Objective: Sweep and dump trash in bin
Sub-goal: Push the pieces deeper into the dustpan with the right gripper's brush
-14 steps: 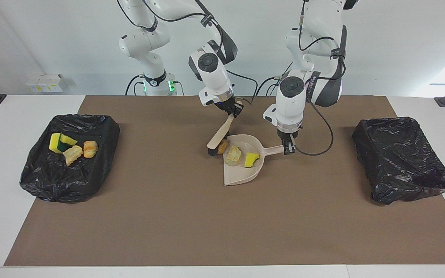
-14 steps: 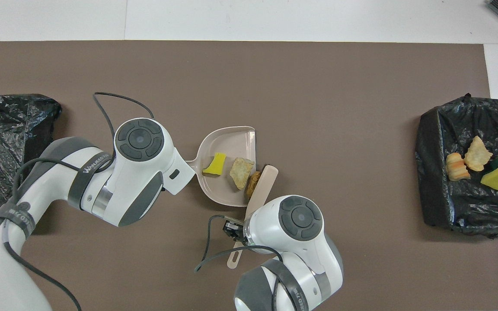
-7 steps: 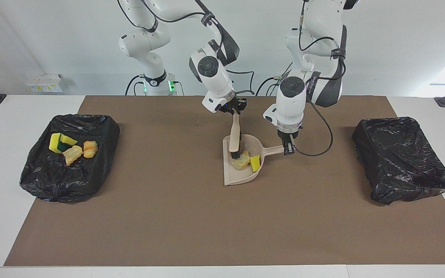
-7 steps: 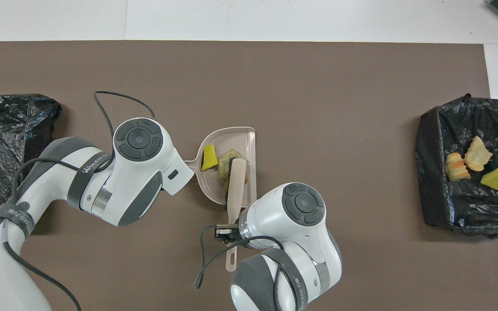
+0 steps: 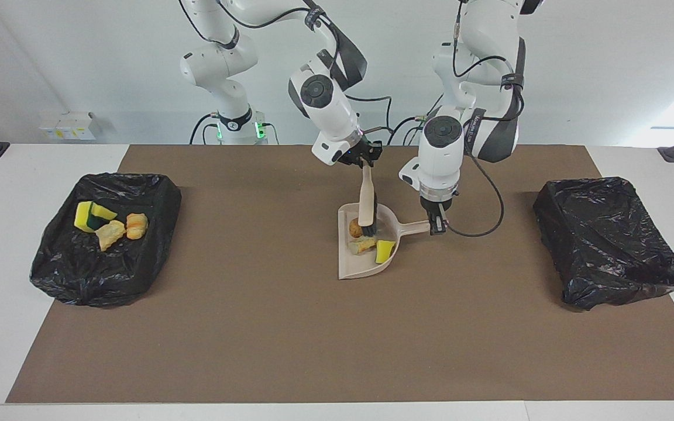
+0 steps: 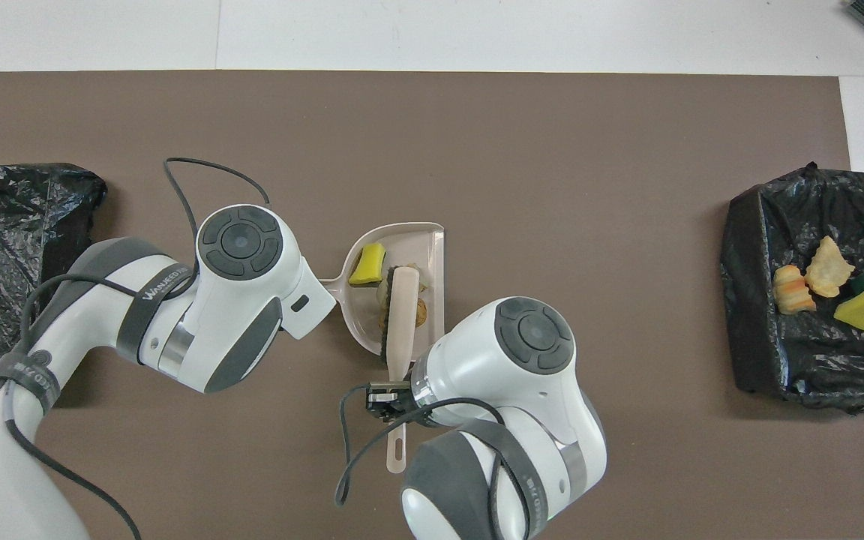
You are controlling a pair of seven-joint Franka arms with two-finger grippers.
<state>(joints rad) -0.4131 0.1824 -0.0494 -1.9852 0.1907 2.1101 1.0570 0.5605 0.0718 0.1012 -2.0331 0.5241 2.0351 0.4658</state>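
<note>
The beige dustpan lies flat mid-table and also shows in the overhead view. My left gripper is shut on its handle; the wrist hides that gripper in the overhead view. My right gripper is shut on the beige brush, held at a low slant with its black bristles inside the pan; the brush also shows from above. Three trash scraps lie in the pan: an orange-brown lump, a tan foam chunk and a yellow sponge piece, which also shows from above.
A black-bagged bin at the right arm's end holds several scraps: yellow-green sponges, a tan chunk, an orange piece. A second black-bagged bin stands at the left arm's end. A brown mat covers the table.
The right gripper swung the brush from the pan's lip into the pan and raised its handle end. The three scraps were pushed deeper toward the handle. The left gripper stayed put.
</note>
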